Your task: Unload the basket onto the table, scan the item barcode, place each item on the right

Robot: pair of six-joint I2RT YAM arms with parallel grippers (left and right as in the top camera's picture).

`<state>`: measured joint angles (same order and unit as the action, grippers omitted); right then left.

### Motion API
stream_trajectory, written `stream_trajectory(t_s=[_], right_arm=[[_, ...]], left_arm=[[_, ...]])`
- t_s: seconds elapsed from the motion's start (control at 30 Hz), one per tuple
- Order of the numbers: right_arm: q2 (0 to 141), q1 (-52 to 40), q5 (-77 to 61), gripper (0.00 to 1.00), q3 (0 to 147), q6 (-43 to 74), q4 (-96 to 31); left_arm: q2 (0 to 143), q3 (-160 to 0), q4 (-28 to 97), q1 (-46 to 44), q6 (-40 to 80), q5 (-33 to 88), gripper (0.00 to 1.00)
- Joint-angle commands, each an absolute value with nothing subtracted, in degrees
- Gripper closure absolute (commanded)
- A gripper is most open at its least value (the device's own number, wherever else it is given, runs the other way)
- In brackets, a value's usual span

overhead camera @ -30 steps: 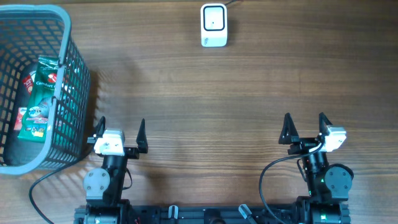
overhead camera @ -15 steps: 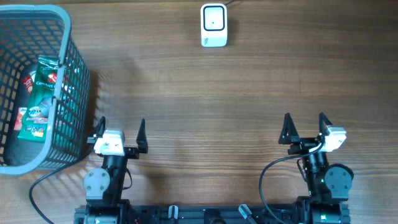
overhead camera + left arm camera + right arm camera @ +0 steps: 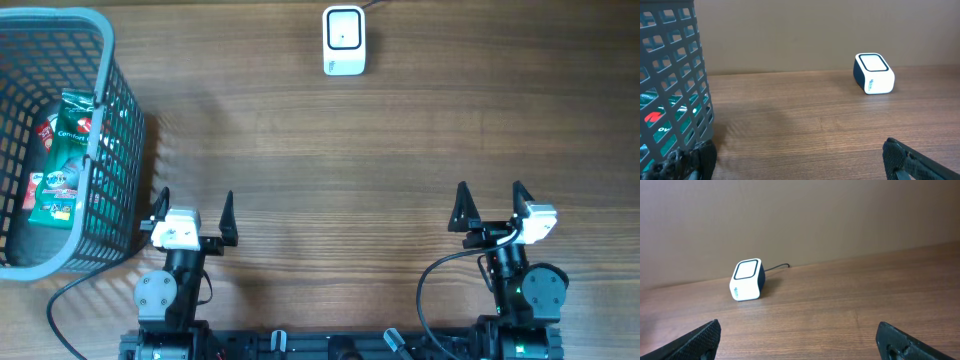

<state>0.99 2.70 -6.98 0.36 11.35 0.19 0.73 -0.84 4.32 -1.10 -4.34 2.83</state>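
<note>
Brown wood-grain table (image 3: 330,150) fills the overhead view, with a plain tan wall behind it in both wrist views; a grey plastic mesh basket (image 3: 120,150) stands at the far left edge, and inside it a green packet (image 3: 62,160) with printed labelling leans against the basket's right-hand wall, a darker red-and-black pack showing partly from under its upper left corner; a white barcode scanner (image 3: 343,40) sits at the far middle of the table, well apart from the basket, its cable (image 3: 776,268) trailing off behind it; the left gripper (image 3: 196,200) hangs at the near edge just beside the basket's near right corner, jaws spread wide and grasping nothing; the right gripper (image 3: 490,192) sits at the near edge on the opposite side, jaws likewise released and empty; both point towards the far side of the table.
</note>
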Motion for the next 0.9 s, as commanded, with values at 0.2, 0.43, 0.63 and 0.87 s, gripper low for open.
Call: stream_trajectory(t_s=[0.2, 0.43, 0.63, 0.87], right_arm=[[1.0, 2.4, -6.2, 0.0, 0.3, 12.1, 0.4], [1.0, 2.4, -6.2, 0.0, 0.3, 12.0, 0.4], [1.0, 2.4, -6.2, 0.0, 0.3, 12.0, 0.4], [1.0, 2.4, -6.2, 0.0, 0.3, 12.1, 0.4]], left_arm=[[0.6, -0.3, 4.3, -0.8, -3.8, 2.3, 0.0], [0.6, -0.3, 4.3, -0.8, -3.8, 2.3, 0.0], [0.6, -0.3, 4.3, -0.8, -3.8, 2.3, 0.0], [0.6, -0.3, 4.3, -0.8, -3.8, 2.3, 0.0]])
